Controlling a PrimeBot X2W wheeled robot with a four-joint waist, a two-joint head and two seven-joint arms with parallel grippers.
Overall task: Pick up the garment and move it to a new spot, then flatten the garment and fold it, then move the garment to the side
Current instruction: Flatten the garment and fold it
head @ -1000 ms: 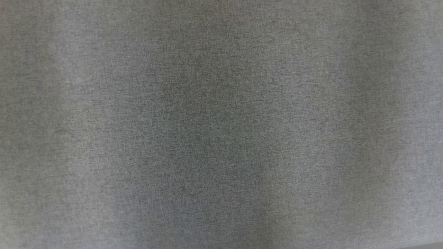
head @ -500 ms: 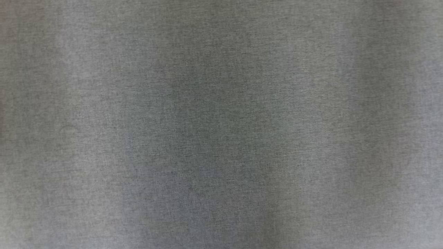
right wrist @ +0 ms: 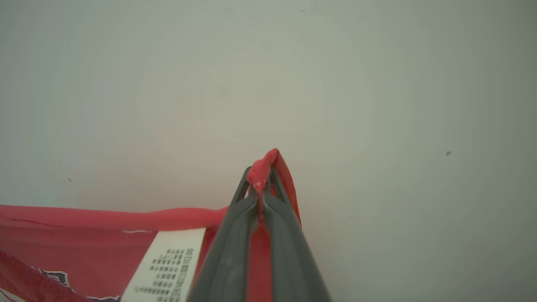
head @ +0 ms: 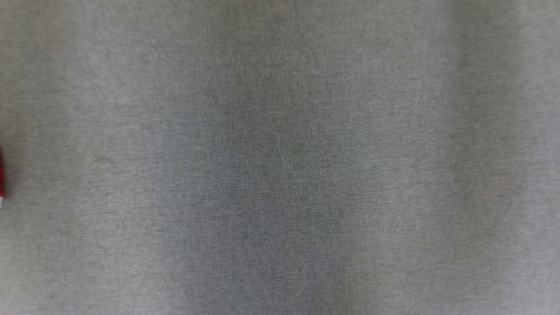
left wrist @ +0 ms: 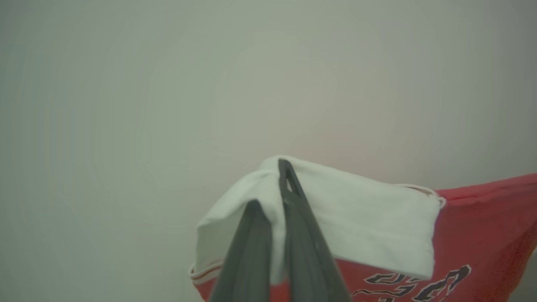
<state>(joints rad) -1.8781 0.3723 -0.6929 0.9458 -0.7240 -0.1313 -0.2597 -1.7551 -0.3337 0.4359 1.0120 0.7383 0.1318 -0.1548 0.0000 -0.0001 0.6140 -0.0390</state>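
The garment (left wrist: 482, 235) is a red shirt with dark printed lettering and a white sleeve (left wrist: 369, 218). In the left wrist view my left gripper (left wrist: 270, 184) is shut on that white sleeve, which drapes over its fingers. In the right wrist view my right gripper (right wrist: 261, 174) is shut on a bunched red edge of the garment (right wrist: 84, 235), with a white care label (right wrist: 163, 268) hanging beside the fingers. A thin sliver of the red garment (head: 1, 175) shows at the left edge of the head view.
A grey woven cloth surface (head: 280, 157) spreads across the head view. Behind the garment in both wrist views lies a pale plain surface (left wrist: 168, 105).
A red sliver of the garment has come in at the left edge of the head view. The shading on the grey cloth has shifted, so the camera has moved.
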